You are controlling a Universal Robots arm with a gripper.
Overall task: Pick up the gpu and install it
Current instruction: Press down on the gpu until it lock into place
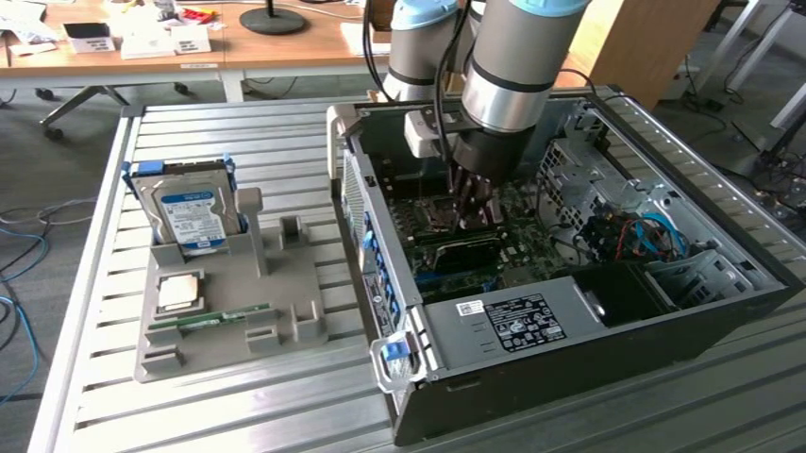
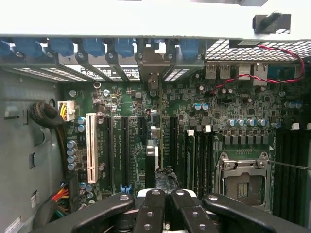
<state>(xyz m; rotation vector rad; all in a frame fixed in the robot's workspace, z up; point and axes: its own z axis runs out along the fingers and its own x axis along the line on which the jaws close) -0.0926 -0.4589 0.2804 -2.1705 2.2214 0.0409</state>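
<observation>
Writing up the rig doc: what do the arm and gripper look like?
The arm is a thick grey cylinder with a pale blue joint cap, a silver ring and a black wrist section. Black cables run alongside it. The gripper has black linkage fingers studded with silver rivets.

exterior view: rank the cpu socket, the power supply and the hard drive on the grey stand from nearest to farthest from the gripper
1. cpu socket, on the motherboard right beside the gripper.
2. power supply, at the case's near end.
3. hard drive, upright on the grey stand outside the case, toward the exterior view's left.
</observation>
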